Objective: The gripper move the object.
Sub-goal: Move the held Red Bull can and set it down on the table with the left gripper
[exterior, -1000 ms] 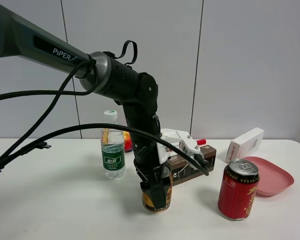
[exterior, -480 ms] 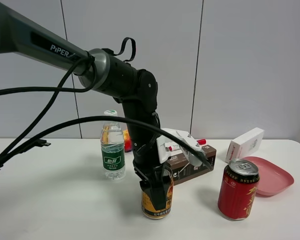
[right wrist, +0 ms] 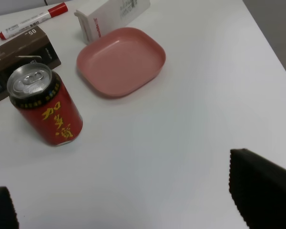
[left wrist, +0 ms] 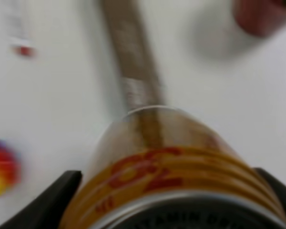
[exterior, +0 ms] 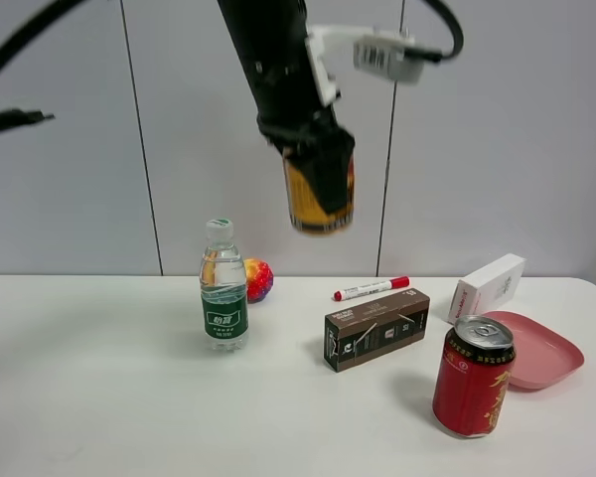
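My left gripper is shut on the gold-yellow can and holds it high in the air, well above the table, over the area between the water bottle and the brown box. In the left wrist view the can fills the lower middle of the frame, blurred, between the black fingers. My right gripper is open and empty, high over bare table to the right of the tall red can. It does not show in the exterior view.
On the table stand a water bottle, a colourful ball, a red marker, a brown box, the tall red can, a pink plate and a white box.
My left gripper has lifted the gold can from the table in front of the brown box straight up to high above it. The other objects have not moved.
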Robot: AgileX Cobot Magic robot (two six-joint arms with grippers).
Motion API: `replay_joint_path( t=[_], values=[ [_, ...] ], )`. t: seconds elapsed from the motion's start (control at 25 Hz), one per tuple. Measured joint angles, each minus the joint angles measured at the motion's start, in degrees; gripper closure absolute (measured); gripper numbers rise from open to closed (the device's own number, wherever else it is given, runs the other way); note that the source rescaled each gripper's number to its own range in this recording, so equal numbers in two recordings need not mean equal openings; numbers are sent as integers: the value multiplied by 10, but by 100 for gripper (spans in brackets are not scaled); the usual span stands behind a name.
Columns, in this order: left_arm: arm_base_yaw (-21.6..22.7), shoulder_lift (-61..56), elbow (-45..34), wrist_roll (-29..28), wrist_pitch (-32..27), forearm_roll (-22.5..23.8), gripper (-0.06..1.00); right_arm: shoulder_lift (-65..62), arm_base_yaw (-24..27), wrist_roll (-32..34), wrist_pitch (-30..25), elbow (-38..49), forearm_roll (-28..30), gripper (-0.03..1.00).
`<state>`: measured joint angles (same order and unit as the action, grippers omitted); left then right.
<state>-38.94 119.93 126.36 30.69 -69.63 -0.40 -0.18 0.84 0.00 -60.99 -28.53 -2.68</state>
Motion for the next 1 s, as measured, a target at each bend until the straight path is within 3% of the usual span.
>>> replay_joint_path(
  t=[0.12,0.36,0.56,0.76,0.84,1.0],
  values=[
    [11,-14,80,-23,-1,40,94,0,0,0,0,0,0,-3],
    [83,-17,143,-63,-10,51,94,0,0,0,0,0,0,-3],
    [181,-17,143,-110,-15,17,94,0,0,0,0,0,0,-3],
    [278,-12,142,-206,-15,14,94,0,0,0,0,0,0,-3],
    [302,-8,133,-243,-15,4,94,0,0,0,0,0,0,-3],
    [330,9,101,-262,-15,-46,94,0,0,0,0,0,0,-3]
  ],
)
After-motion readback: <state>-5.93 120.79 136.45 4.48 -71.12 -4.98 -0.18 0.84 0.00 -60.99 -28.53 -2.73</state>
